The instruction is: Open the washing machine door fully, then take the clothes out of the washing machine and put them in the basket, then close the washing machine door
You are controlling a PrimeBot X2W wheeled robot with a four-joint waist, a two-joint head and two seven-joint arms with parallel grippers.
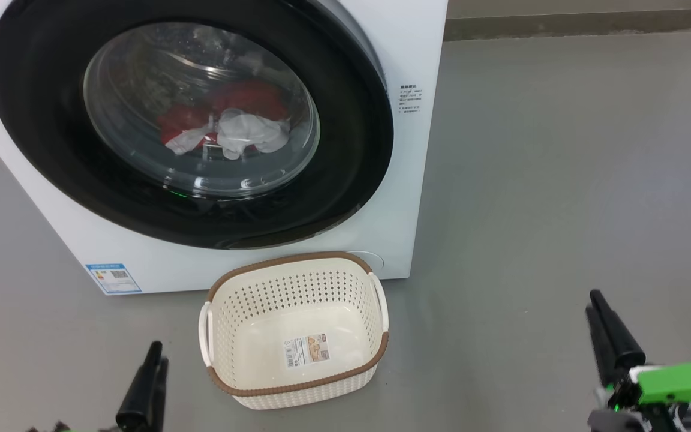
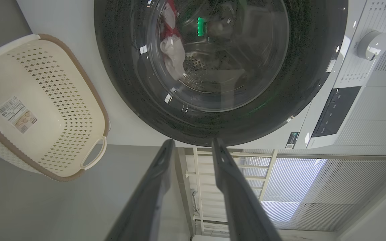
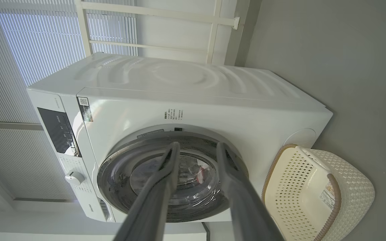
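Observation:
The white washing machine (image 1: 418, 150) stands at the upper left of the head view. Its round washing machine door (image 1: 39, 120) with the black rim covers the opening and seems slightly ajar along its right edge. Behind the glass lie the red and white clothes (image 1: 243, 117), which the left wrist view (image 2: 173, 50) also shows. An empty cream basket (image 1: 297, 259) sits on the floor in front of the machine. My left gripper (image 1: 158, 354) is low, left of the basket, open with a narrow gap (image 2: 193, 142). My right gripper (image 1: 592, 301) hangs far right, open and empty (image 3: 198, 144).
Grey floor (image 1: 561, 180) spreads wide to the right of the machine. A dark baseboard (image 1: 585, 24) runs along the far wall. The machine's dial (image 2: 373, 44) and dark control panel (image 2: 335, 110) sit above the door. Window blinds (image 3: 28, 50) stand behind the machine.

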